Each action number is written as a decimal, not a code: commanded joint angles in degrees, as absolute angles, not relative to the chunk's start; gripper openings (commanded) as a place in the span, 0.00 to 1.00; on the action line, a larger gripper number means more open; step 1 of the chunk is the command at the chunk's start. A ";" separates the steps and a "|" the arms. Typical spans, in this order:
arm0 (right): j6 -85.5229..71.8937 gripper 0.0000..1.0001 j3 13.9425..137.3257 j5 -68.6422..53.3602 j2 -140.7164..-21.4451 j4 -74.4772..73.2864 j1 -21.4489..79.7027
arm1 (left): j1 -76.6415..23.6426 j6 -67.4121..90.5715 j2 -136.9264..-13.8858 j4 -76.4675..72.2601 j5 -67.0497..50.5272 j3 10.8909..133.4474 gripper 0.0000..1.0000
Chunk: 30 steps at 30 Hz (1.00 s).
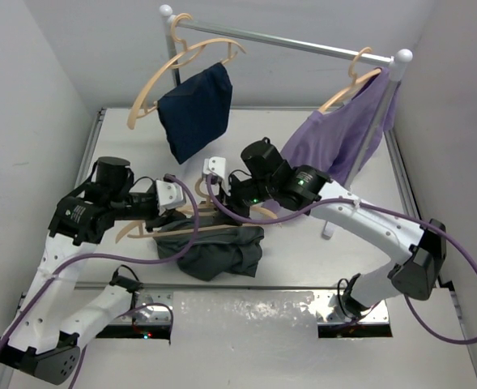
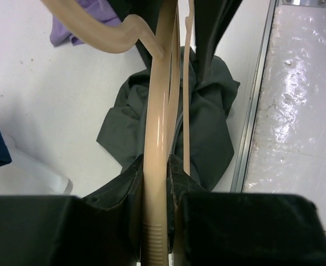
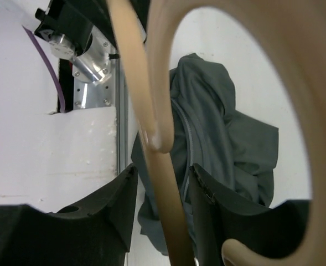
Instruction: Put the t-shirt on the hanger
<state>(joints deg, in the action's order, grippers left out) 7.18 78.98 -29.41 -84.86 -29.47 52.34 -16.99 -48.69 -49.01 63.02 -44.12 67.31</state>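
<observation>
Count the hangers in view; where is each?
3. Navy garment's hanger at the rail left end; lilac shirt's hanger at its right end; task hanger clamped in the left gripper over the grey t-shirt. No others visible.

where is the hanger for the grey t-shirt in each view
Top external: the hanger lies left of centre, along the top edge of the grey heap.
Left wrist: hanger runs up the middle from the bottom edge.
Right wrist: hanger fills centre and right, very close.
Shared landmark: the crumpled t-shirt beneath it.
</observation>
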 commanded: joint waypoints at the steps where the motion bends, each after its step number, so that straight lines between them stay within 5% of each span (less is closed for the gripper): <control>1: 5.89 0.00 76.03 -31.47 -81.83 -28.12 53.17 | -17.31 -46.24 -48.52 55.02 -46.24 66.71 0.05; 3: 5.80 0.00 74.10 -28.75 -80.78 -28.91 53.17 | -17.31 -45.62 -48.87 55.10 -44.31 65.92 0.29; 4: 5.71 0.00 73.31 -27.61 -79.73 -29.53 53.17 | -17.31 -45.44 -49.22 55.19 -42.64 65.48 0.62; 6: 5.63 0.00 70.07 -23.93 -78.76 -29.88 53.17 | -17.31 -44.91 -49.74 55.46 -40.71 64.95 0.78; 7: 5.36 0.00 68.83 -22.86 -77.62 -29.97 53.17 | -17.31 -44.65 -50.01 55.37 -40.08 64.52 1.00; 16: 2.99 0.00 57.84 -9.50 -70.23 -32.68 53.09 | -17.31 -32.61 -50.80 48.43 -24.70 63.46 1.00; 19: 2.55 0.00 54.41 -10.44 -65.75 -29.30 53.09 | -17.31 -42.42 -49.66 52.72 -35.82 62.58 0.90; 25: 1.49 0.00 55.63 -10.73 -64.95 -28.11 53.09 | -17.40 -49.82 -52.55 56.85 -42.29 63.98 0.92; 30: 2.37 0.00 52.82 1.82 -61.18 -31.46 53.09 | -18.01 -48.27 -61.69 57.15 -27.46 55.41 0.58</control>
